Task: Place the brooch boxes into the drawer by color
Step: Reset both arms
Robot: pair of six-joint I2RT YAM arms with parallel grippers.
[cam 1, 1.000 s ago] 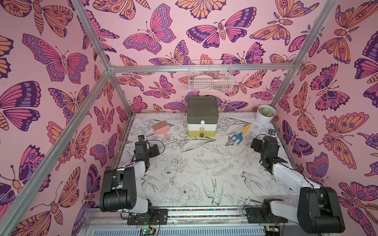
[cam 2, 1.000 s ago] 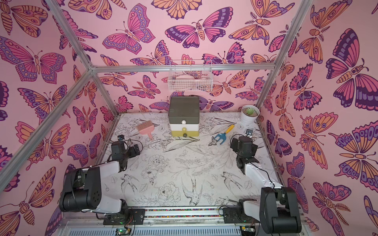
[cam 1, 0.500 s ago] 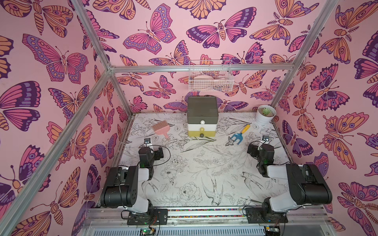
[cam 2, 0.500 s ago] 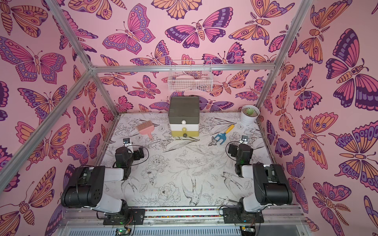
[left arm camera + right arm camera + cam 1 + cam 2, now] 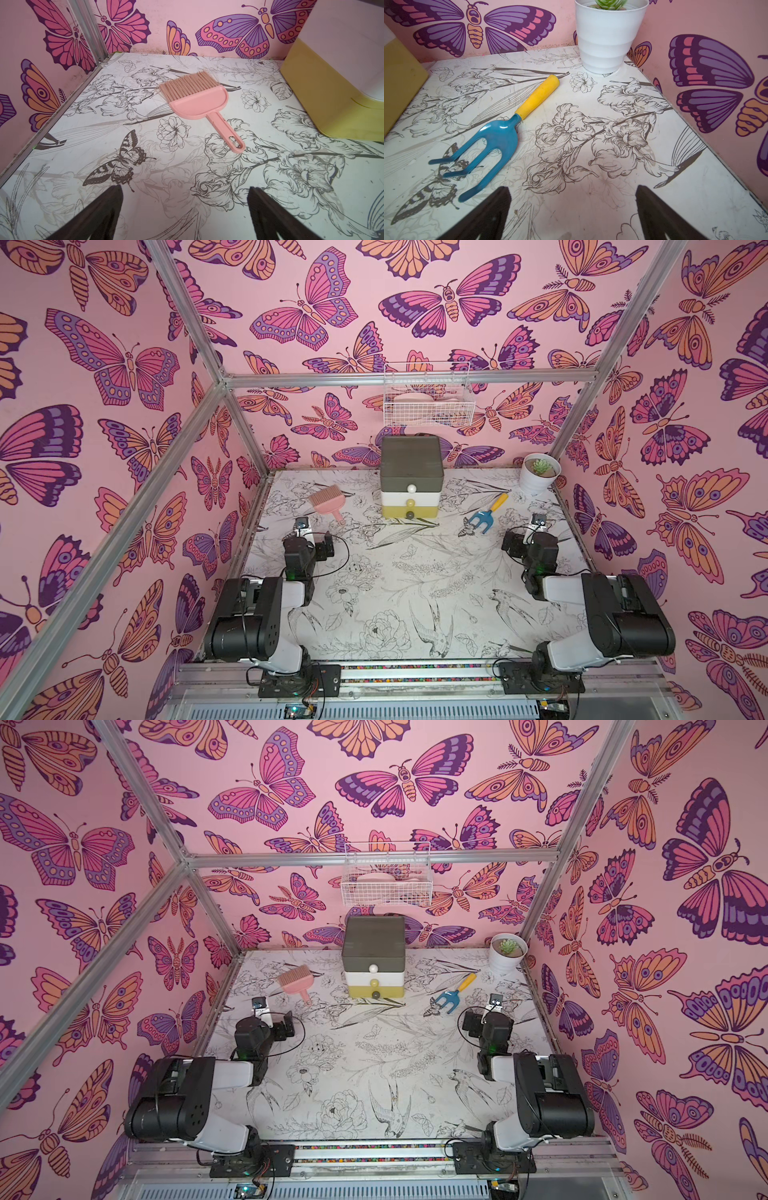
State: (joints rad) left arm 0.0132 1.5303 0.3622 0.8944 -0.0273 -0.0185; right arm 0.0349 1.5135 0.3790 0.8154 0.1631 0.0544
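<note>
left gripper [image 5: 185, 190] spread wide, empty, near brush [image 5: 193, 97] | right gripper [image 5: 573, 190] spread wide, empty, near fork [image 5: 492, 143] | drawer [image 5: 409, 485] tiers pushed in

Drawer [image 5: 410, 464] between pink brush [image 5: 326, 501] and fork [image 5: 484, 517]

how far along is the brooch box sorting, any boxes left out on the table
Done, it seems: no brooch boxes show on the table, and all three tiers of the drawer are shut; contents are hidden, so colors cannot be checked. In hand: nothing; the left gripper and right gripper are open and empty. Left: nothing visible; only the pink brush, garden fork and plant pot lie out.
</note>
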